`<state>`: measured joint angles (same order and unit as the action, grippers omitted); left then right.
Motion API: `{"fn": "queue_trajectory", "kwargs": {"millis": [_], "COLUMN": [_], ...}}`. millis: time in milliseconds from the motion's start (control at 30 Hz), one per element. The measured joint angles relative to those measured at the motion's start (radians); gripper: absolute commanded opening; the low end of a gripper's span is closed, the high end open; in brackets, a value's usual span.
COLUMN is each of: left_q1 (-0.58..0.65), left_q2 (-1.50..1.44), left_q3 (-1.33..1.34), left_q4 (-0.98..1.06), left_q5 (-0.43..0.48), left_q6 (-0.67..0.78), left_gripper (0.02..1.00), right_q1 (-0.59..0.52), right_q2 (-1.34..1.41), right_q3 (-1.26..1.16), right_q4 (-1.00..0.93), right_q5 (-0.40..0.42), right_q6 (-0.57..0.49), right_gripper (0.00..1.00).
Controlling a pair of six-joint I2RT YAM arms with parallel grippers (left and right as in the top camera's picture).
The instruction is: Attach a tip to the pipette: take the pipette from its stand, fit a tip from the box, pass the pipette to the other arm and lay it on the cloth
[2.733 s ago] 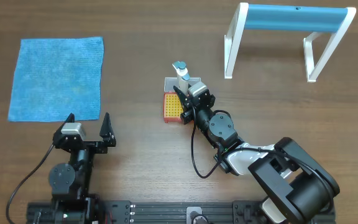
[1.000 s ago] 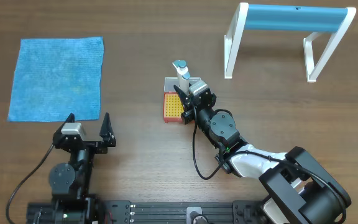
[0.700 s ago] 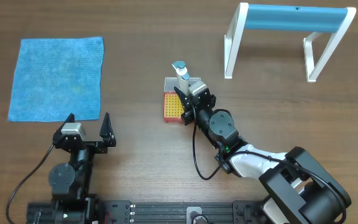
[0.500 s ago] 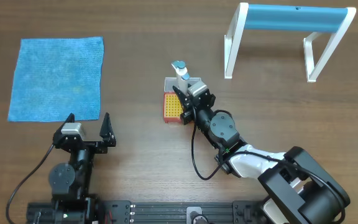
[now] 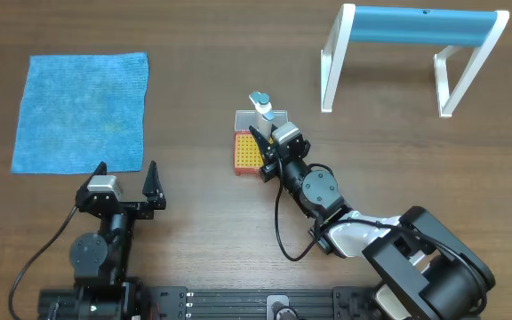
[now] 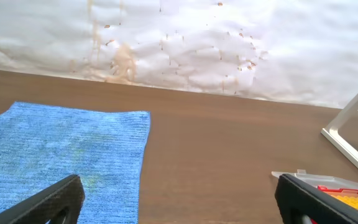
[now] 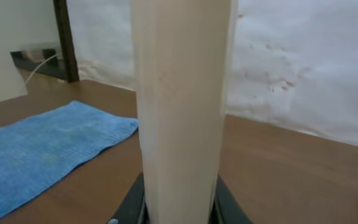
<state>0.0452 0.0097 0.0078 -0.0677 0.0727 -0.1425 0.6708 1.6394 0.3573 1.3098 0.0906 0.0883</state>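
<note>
My right gripper [image 5: 270, 139] is shut on the white pipette [image 5: 260, 107], holding it upright over the tip box [image 5: 247, 152] with its orange tip rack. In the right wrist view the pipette body [image 7: 182, 106] stands between the dark fingers [image 7: 138, 202]. The blue cloth [image 5: 80, 111] lies flat at the far left. My left gripper [image 5: 127, 169] stands open below the cloth's near edge, nothing between its fingers [image 6: 48, 202]. The left wrist view shows the cloth [image 6: 61, 155] ahead and the tip box [image 6: 347, 193] off to one side.
The pipette stand [image 5: 416, 36], white legs with a blue top bar, is at the back right; one leg [image 6: 353, 121] appears in the left wrist view. The box's clear lid [image 5: 276, 116] lies open behind the rack. Bare wooden table lies between cloth and box.
The right gripper and the pipette have shifted slightly toward the near side over the tip box. The left arm has stayed still.
</note>
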Motion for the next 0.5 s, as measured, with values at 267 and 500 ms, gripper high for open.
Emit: {"fn": "queue_trajectory", "kwargs": {"millis": [267, 500], "left_q1": [0.0, 0.0], "left_q2": [0.0, 0.0], "left_q3": [0.0, 0.0], "left_q4": [0.0, 0.0], "left_q5": [0.0, 0.0], "left_q6": [0.0, 0.0], "left_gripper": [0.996, 0.996], "right_q1": [0.0, 0.0], "right_q2": [0.016, 0.032], "right_q3": [0.0, 0.0], "right_q4": [0.004, 0.032], "right_q5": [0.024, 0.028], "right_q6": [0.0, 0.0], "right_gripper": [0.073, 0.071]}}
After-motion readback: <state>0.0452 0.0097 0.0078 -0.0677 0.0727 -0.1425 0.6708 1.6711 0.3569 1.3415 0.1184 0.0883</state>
